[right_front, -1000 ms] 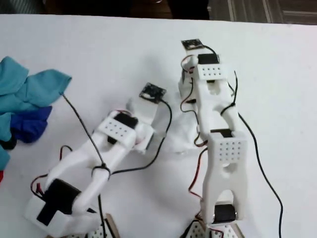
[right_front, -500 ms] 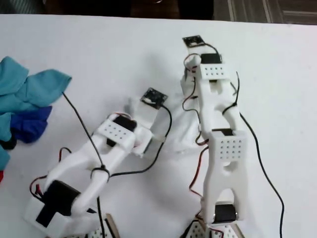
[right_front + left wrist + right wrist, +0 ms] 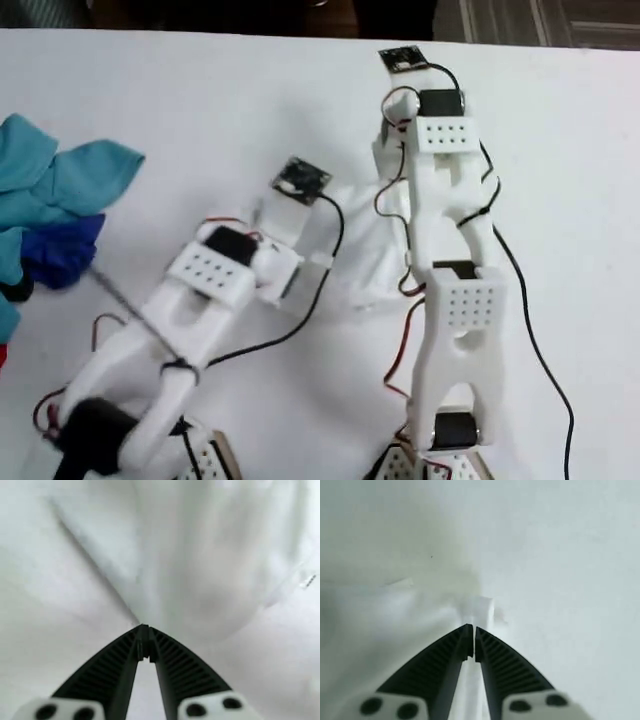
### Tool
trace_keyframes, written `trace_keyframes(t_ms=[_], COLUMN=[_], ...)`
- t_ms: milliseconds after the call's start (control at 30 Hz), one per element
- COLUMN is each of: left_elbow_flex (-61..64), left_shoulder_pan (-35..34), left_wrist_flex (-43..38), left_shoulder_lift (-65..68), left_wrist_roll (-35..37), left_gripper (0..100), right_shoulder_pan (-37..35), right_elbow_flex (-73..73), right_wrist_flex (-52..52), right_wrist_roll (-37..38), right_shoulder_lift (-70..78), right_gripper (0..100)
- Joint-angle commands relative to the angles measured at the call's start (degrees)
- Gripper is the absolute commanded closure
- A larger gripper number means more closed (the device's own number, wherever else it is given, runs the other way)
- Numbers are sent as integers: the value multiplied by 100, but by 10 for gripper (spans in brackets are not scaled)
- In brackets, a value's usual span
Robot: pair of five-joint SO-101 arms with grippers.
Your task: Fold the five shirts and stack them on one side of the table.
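Both grippers were clamped shut on fabric. Left gripper [image 3: 144,647]: jaws fully together, pinching a ridge of the crumpled white cloth shirt [image 3: 200,555]. Right gripper [image 3: 472,642]: jaws closed to a sliver on what looked like a thin edge of the same shirt [image 3: 380,630], with bare white table [image 3: 560,555] just beside it.

In the high view the shirt [image 3: 362,262] lay bunched between the two arms, mid-table, mostly hidden under them. The left grip sat at its near-left side, the right grip at its far side. So the line between the pinch points ran diagonally, near-left to far-right, and cloth hung slack between them.

My read: the next move depended on that axis. The grips would need to pull apart along it to flatten the shirt before any fold.

The light blue shirt [image 3: 50,175] and dark blue shirt [image 3: 60,250] sat heaped at the table's left edge, well apart from the white one. The left arm was nearer to them.
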Motion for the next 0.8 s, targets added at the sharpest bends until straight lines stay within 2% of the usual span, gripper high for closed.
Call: trace_keyframes(t_ms=[0,300,500,600,700,767], left_elbow_flex=[22,1042,1147,1156,1341,1552], left_shoulder_pan=[-325,-1582,-2321,-2558,-2690,-2716], left_wrist_flex=[18,-730,-923,-993,-1292,-1574], left_shoulder_lift=[-642,-870,-862,-853,-853,-853], left_wrist_roll=[-378,-422,-422,-413,-404,-404], left_gripper=[975,975,975,975,975,975], right_shoulder_pan=[13,22,92,92,145,154], right_elbow_flex=[-211,-387,-1433,-1732,-1266,-923], right_wrist_flex=[-251,-602,400,1174,1147,1147], right_wrist_roll=[9,53,62,62,62,62], right_shoulder_lift=[233,637,268,180,13,-57], right_gripper=[980,980,976,902,779,759])
